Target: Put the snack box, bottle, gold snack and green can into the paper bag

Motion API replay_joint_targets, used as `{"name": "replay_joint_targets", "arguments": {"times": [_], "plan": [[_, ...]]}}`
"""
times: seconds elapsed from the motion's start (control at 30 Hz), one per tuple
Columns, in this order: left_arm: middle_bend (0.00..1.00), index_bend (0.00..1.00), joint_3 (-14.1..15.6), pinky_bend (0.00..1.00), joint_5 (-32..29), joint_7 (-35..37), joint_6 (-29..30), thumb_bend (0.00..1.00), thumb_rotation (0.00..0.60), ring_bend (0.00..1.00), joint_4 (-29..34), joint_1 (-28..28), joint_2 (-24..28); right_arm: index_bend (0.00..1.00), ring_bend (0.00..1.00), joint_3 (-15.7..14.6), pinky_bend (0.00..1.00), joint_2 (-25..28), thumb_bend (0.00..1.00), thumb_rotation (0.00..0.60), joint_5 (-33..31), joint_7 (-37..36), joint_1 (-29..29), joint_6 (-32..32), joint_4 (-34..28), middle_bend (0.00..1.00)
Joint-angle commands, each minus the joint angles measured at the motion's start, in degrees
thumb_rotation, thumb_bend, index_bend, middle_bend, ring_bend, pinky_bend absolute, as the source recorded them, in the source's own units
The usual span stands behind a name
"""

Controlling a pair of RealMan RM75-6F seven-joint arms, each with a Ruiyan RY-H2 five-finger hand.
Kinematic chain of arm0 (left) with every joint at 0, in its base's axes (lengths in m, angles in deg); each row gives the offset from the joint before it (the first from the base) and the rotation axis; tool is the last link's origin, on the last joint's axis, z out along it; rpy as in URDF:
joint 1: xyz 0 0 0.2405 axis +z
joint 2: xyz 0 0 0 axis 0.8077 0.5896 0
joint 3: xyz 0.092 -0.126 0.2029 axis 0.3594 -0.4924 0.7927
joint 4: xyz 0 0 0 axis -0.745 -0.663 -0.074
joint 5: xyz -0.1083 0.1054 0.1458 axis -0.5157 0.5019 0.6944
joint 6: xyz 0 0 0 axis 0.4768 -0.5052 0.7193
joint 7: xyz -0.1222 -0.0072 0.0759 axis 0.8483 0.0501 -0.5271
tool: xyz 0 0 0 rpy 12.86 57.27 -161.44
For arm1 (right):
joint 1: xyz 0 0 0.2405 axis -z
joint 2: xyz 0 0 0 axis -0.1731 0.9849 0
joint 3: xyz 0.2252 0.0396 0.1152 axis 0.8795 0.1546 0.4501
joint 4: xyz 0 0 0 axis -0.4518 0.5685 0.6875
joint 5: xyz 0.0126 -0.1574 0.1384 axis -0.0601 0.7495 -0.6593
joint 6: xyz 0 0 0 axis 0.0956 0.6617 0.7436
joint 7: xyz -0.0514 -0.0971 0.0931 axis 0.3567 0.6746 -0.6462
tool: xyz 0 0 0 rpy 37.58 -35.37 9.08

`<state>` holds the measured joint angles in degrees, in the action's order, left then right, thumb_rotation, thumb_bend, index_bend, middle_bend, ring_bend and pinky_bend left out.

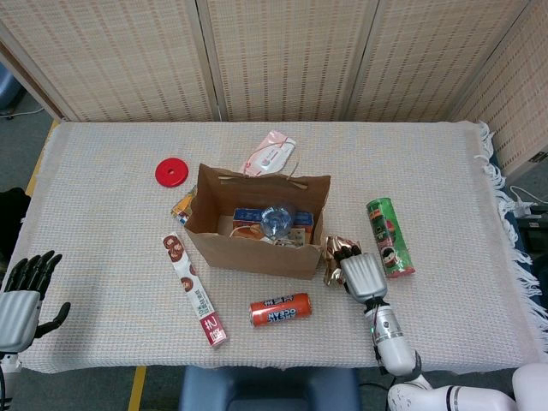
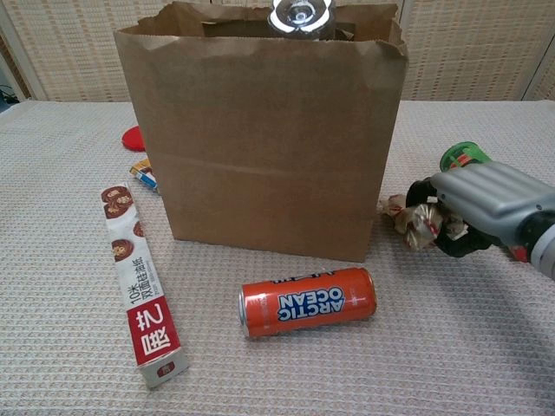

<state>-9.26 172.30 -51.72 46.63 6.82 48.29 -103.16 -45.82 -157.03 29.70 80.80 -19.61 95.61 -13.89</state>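
Observation:
The brown paper bag (image 1: 253,248) (image 2: 260,139) stands open mid-table. Inside it I see the clear bottle (image 1: 276,220), whose top shows above the rim (image 2: 299,12), and a blue and orange snack box (image 1: 248,216). My right hand (image 1: 363,272) (image 2: 486,201) grips the crumpled gold snack (image 1: 332,254) (image 2: 419,222) just right of the bag, fingers curled around it. The green can (image 1: 390,236) (image 2: 459,155) lies on its side beyond that hand. At the table's front left corner my left hand (image 1: 20,290) hangs open and holds nothing.
An orange can (image 1: 280,310) (image 2: 307,301) lies in front of the bag. A long red and white box (image 1: 194,290) (image 2: 141,285) lies to its left. A red disc (image 1: 171,173), a small packet (image 1: 181,205) and a pink-white pouch (image 1: 271,154) sit near the bag.

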Motion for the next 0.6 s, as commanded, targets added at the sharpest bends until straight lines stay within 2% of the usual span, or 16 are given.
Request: {"name": "replay_joint_targets", "arguments": {"times": [0.03, 0.33, 0.47, 0.57, 0.6], "plan": [[0.00, 0.00, 0.0, 0.00, -0.1, -0.2, 0.0, 0.35, 0.600, 0.00, 0.0, 0.0, 0.0, 0.65, 0.57, 0.6, 0.66, 4.4, 0.55, 0.600, 3.2, -3.5, 1.3, 2.3, -4.1, 0.54], [0.00, 0.00, -0.1, 0.00, -0.2, -0.8, 0.1, 0.35, 0.600, 0.00, 0.3, 0.1, -0.1, 0.67, 0.57, 4.8, 0.66, 16.2, 0.55, 0.600, 9.9, -11.4, 3.4, 7.8, -16.7, 0.55], [0.00, 0.00, -0.1, 0.00, -0.3, -0.9, 0.1, 0.35, 0.600, 0.00, 0.3, 0.1, -0.2, 0.67, 0.57, 5.7, 0.66, 17.7, 0.55, 0.600, 10.7, -12.1, 3.4, 8.5, -18.7, 0.55], [0.00, 0.00, -0.1, 0.00, -0.3, -1.0, 0.2, 0.35, 0.600, 0.00, 0.4, 0.1, -0.2, 0.67, 0.57, 9.2, 0.66, 20.6, 0.55, 0.600, 12.2, -12.6, 2.8, 10.2, -23.5, 0.55], [0.00, 0.00, -0.1, 0.00, -0.3, -1.0, 0.2, 0.35, 0.600, 0.00, 0.4, 0.1, -0.2, 0.67, 0.57, 13.1, 0.66, 21.7, 0.55, 0.600, 13.1, -11.6, 1.1, 11.2, -26.6, 0.55]]}}
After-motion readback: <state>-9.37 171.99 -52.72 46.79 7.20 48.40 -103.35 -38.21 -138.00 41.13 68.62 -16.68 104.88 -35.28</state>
